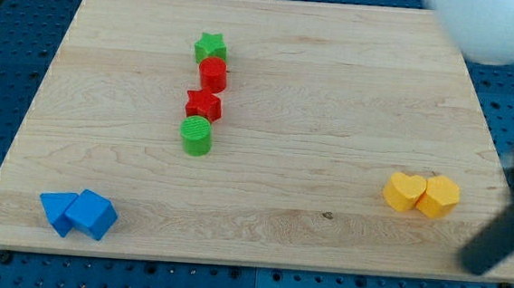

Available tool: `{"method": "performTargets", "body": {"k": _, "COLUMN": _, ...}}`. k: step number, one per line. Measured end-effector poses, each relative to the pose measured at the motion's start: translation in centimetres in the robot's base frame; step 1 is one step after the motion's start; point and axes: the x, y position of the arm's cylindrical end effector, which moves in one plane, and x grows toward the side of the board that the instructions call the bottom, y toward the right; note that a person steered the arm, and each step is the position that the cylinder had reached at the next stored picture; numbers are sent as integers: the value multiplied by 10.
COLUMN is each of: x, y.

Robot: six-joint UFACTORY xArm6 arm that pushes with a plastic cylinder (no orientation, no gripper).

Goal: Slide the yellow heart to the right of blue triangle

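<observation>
The yellow heart (405, 192) lies near the board's right edge and touches a yellow hexagon-like block (439, 196) on its right. Two blue blocks touch each other at the bottom left. The left one (56, 212) looks triangular and the right one (94, 212) looks like a cube. My rod is a dark, blurred bar at the view's right. My tip (477, 265) sits near the board's bottom right corner, below and to the right of the yellow blocks, and is apart from them.
A column of blocks stands left of centre: a green star (210, 47), a red cylinder (213, 74), a red star (203, 105) and a green cylinder (197, 135). A blurred white arm part (496, 29) fills the top right corner. The wooden board (332, 104) lies on a blue perforated table.
</observation>
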Motion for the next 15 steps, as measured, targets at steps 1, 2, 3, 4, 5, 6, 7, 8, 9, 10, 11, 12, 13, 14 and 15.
{"method": "performTargets", "body": {"k": 1, "x": -66, "y": 67}}
{"method": "performTargets", "body": {"k": 2, "x": -90, "y": 67}}
{"method": "performTargets", "body": {"k": 3, "x": -57, "y": 63}}
{"method": "performTargets", "body": {"k": 4, "x": -56, "y": 30}}
{"method": "performTargets", "body": {"k": 5, "x": -69, "y": -14}}
{"method": "performTargets", "body": {"k": 6, "x": -84, "y": -57}}
{"method": "performTargets", "body": {"k": 7, "x": -83, "y": -80}}
{"method": "performTargets", "body": {"k": 8, "x": -78, "y": -80}}
{"method": "performTargets", "body": {"k": 9, "x": -78, "y": -90}}
{"method": "performTargets", "body": {"k": 10, "x": -78, "y": -110}}
{"method": "performTargets", "body": {"k": 11, "x": -74, "y": -138}}
{"method": "performTargets", "body": {"k": 12, "x": -63, "y": -164}}
{"method": "performTargets", "body": {"k": 13, "x": -31, "y": -169}}
{"method": "performTargets", "body": {"k": 14, "x": -21, "y": -172}}
{"method": "performTargets", "body": {"k": 15, "x": -21, "y": -200}}
